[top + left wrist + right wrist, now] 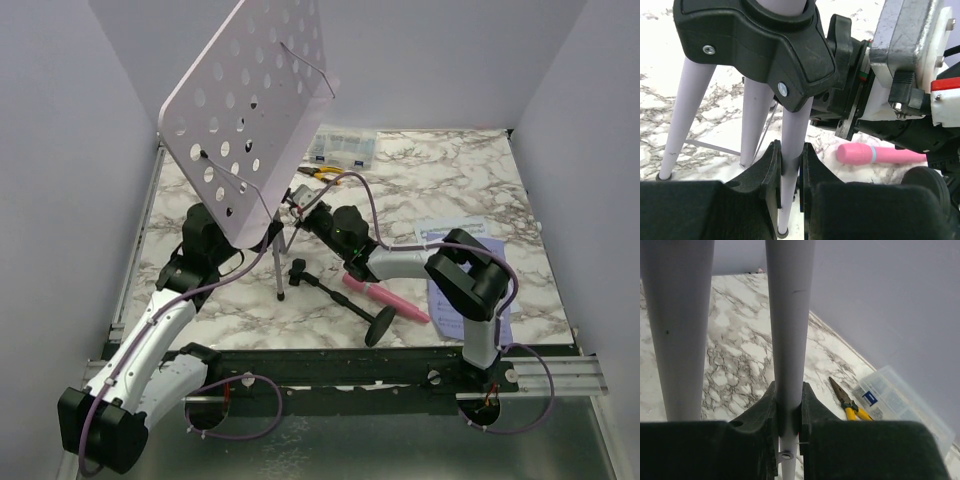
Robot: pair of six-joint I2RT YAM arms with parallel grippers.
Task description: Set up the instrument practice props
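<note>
We see our left hand (pixel 790 165) closed narrow on a lilac tripod leg (pixel 794 125), and our right hand (pixel 788 405) clamped on a lilac tripod tube (pixel 790 315). The lilac perforated music-stand plate (pixel 250 110) tilts above the marbled bench (pixel 450 170), with the pink toy microphone (pixel 390 300) lying near.

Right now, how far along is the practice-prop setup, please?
Done: the music-stand plate sits up on its tripod. In hand: left gripper and right gripper each clamp a tripod leg. Left to do: sheet-music pages, pink microphone and black stand all lie on the table.
</note>
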